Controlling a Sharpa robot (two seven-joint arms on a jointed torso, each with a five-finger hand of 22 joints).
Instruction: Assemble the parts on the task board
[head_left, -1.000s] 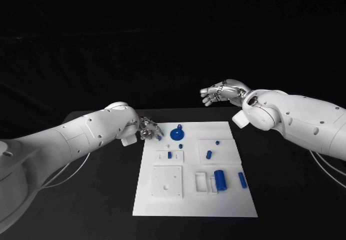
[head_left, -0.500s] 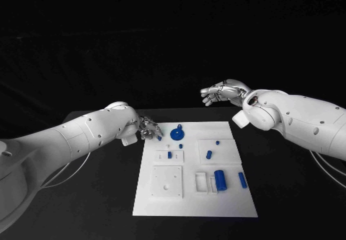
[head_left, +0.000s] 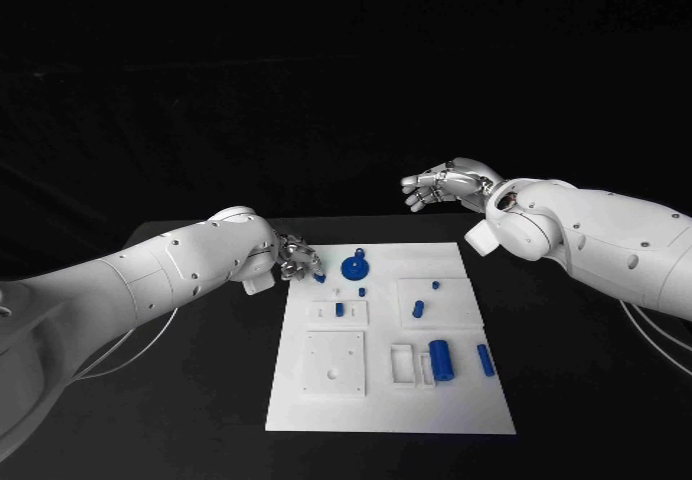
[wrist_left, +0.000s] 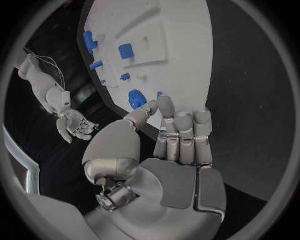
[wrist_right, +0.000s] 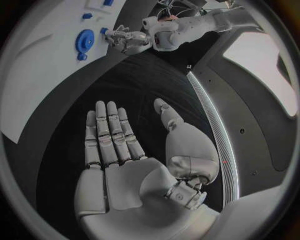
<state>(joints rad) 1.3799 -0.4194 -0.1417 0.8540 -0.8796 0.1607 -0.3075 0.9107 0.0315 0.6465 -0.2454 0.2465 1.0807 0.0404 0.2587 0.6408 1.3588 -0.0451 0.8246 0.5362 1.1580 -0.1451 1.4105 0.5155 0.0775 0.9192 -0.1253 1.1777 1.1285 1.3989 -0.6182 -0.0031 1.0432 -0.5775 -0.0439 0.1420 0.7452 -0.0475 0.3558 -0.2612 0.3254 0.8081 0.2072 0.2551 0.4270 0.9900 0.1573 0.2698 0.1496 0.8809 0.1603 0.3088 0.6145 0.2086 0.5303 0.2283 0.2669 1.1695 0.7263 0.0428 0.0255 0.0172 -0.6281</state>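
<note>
Left robot hand (head_left: 299, 256) at the task board's (head_left: 389, 405) far-left corner, fingers curled round a small blue part (head_left: 317, 277); firm grip or mere touch, cannot tell. Board lies mid-counter (head_left: 188, 400). Just beside that hand: blue round gear-like part (head_left: 355, 266) flat on the board. Mid-board: short blue peg (head_left: 339, 310) in a raised white block, another peg (head_left: 418, 309) on the square plate to its right. Near edge: blue cylinder (head_left: 440, 360) in a white cradle, slim blue part (head_left: 485, 360) beside it. Right robot hand (head_left: 450, 185) beyond the board's far-right corner, raised, fingers spread, holding nothing.

L hand (head_left: 299, 257) edged slightly toward board's near side w/ small blue part (head_left: 317, 277).
</note>
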